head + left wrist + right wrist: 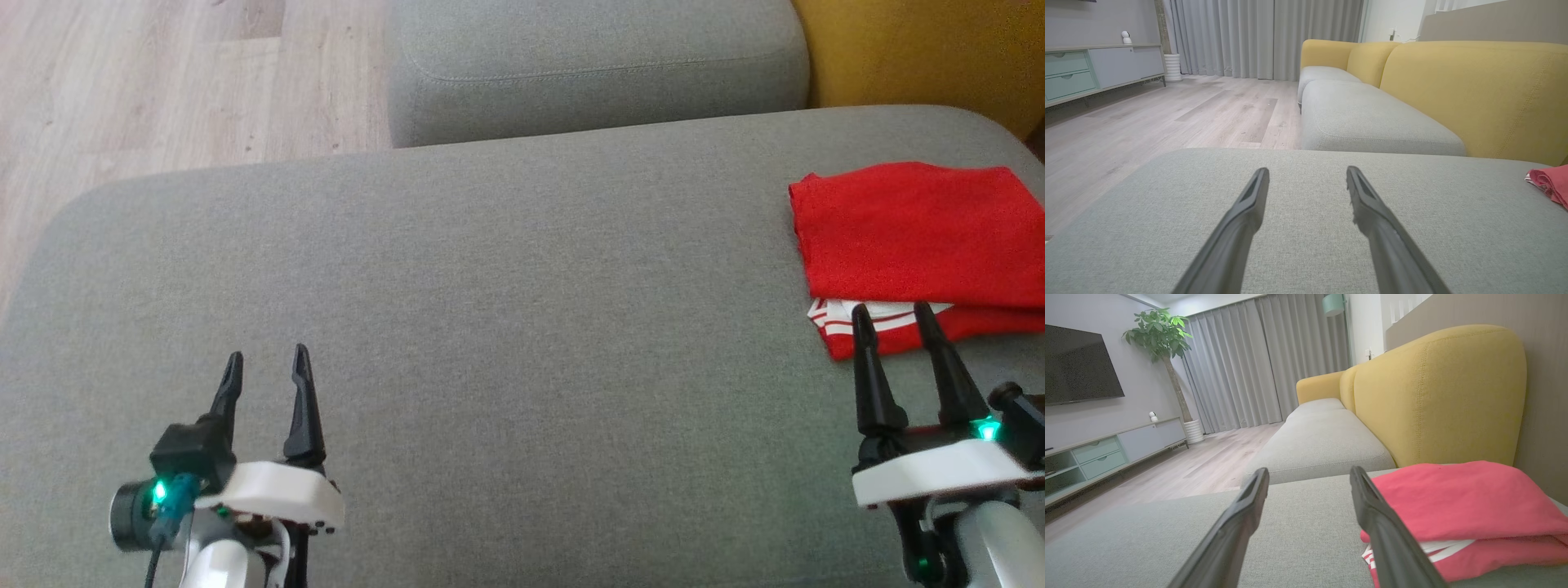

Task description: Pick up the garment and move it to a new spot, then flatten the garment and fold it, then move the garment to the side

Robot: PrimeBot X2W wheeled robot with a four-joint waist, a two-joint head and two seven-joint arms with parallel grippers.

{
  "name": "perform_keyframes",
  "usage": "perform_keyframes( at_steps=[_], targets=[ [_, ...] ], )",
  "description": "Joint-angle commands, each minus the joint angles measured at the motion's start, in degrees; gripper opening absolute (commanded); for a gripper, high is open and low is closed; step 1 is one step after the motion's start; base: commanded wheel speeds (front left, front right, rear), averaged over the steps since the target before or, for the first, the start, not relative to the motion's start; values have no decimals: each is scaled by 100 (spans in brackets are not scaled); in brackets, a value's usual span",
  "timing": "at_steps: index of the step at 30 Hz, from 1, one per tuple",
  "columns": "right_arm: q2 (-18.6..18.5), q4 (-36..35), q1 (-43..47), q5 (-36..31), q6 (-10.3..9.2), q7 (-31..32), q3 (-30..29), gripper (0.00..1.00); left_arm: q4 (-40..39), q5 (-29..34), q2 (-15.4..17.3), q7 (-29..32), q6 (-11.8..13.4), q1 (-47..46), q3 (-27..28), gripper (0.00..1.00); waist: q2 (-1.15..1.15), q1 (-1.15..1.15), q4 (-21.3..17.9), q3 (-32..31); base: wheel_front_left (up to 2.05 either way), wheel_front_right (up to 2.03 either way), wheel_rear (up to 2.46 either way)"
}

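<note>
Just ahead of the right gripper [891,308], slightly to its right, a folded red fabric garment with white-striped trim [914,229] is laid on the grey fabric sofa cushion [490,286]. Right gripper and left gripper [269,351] are spread wide, nothing held. Fold and side placement are judged done; only retraction is called for.

Soft, even indoor light, faint shadows; wrist-view edges bowed, foreground perhaps soft.

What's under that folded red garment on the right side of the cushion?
The grey cushion carries the red garment. A white-striped edge of a lower layer peeks out at its near side. Whatever else lies between or beneath the folds is covered.
</note>
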Motion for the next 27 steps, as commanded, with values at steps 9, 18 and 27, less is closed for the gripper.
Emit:
perform_keyframes(
  at_steps=[9,18,27],
  targets=[
    [-65,-152,-184,-29,39,-61,151,100,-161,-11,8,-35,14,-226,222,100,0,0,8,-12,0,0,0],
    [66,294,126,114,-5,45,105,0,310,-160,-6,55,-22,90,14,0,0,0,0,-13,0,0,0],
    [134,288,86,623,-2,194,13,0,288,-762,-5,204,-108,54,105,0,0,0,8,3,0,0,0]
  ],
)
